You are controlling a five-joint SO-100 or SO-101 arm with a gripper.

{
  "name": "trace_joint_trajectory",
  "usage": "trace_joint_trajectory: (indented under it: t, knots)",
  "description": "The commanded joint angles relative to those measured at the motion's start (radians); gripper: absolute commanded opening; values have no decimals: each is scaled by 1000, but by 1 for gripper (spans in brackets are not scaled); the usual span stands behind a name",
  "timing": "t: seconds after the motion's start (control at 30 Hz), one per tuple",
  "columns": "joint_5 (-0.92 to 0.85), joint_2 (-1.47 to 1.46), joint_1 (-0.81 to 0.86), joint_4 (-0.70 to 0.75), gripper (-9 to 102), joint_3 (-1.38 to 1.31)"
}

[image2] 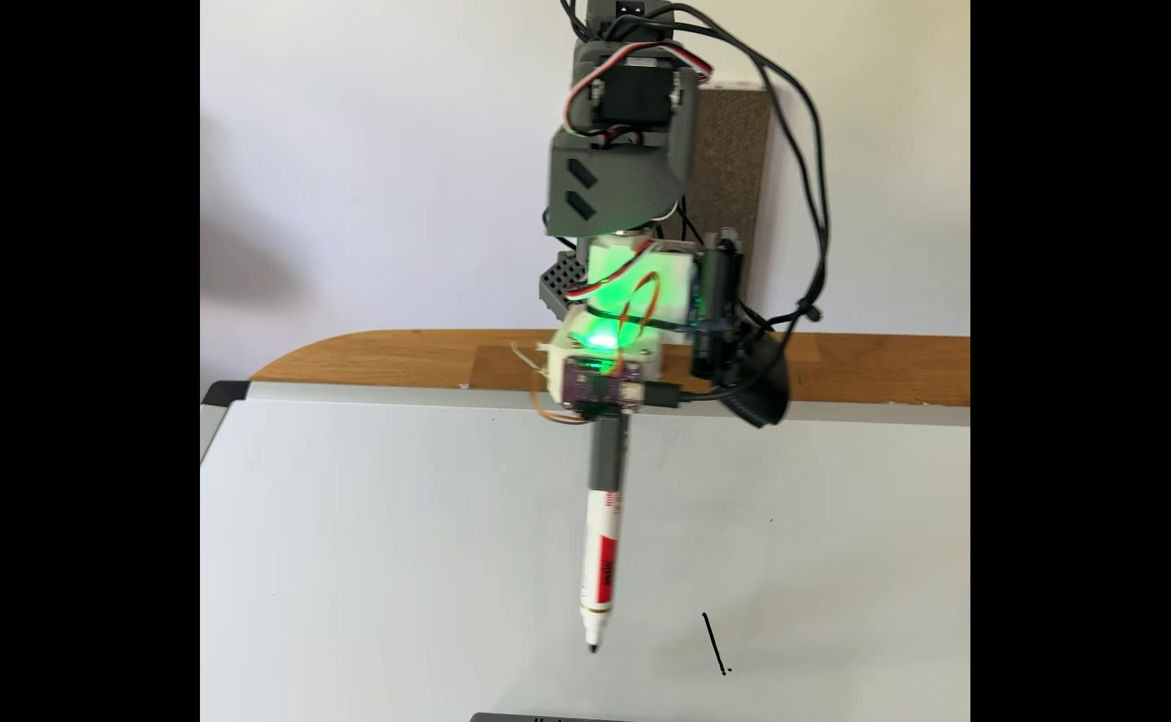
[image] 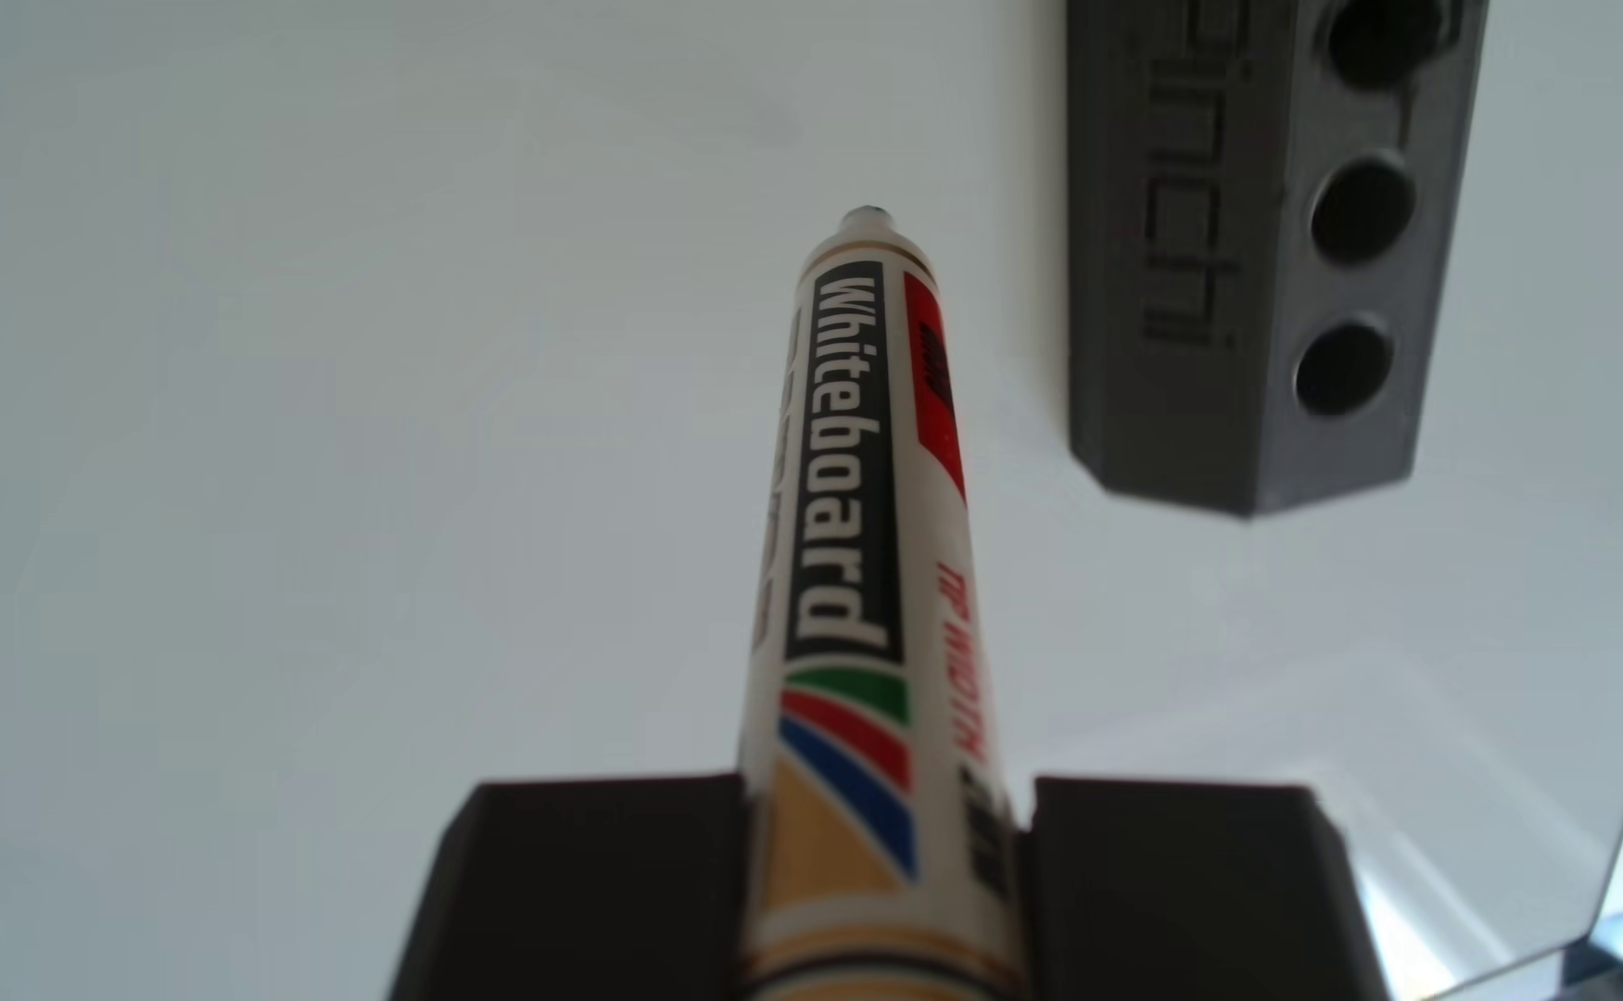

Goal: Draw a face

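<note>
A white whiteboard marker [image: 846, 539] with red and black print is held between the two dark sides of a sleeve, and my gripper [image: 884, 808] is shut on nothing. In the fixed view the marker [image2: 600, 562] points down at the whiteboard [image2: 374, 555] from a grey sleeve under my gripper [image2: 607, 434]. Its black tip sits at or just above the board; I cannot tell if it touches. The face [image2: 713, 642] is one thin, slightly slanted black stroke with a blob and a dot at its lower end. It lies to the right of the tip, apart from it.
A grey block [image: 1269, 250] with round holes and engraved lettering lies on the whiteboard [image: 306, 385], right of the marker; its top edge [image2: 547, 717] shows at the bottom of the fixed view. A wooden table [image2: 395, 357] runs behind the board, under loose black cables [image2: 815, 208].
</note>
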Motion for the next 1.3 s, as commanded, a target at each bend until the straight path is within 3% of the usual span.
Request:
trace_joint_trajectory:
  t: [0.0, 0.8, 1.27]
  knots:
    - [-6, 58, 21, -26, -1, -55]
    - [-5, -60, 32, -52, -1, -54]
    - [-3, -29, 32, 94, -1, -54]
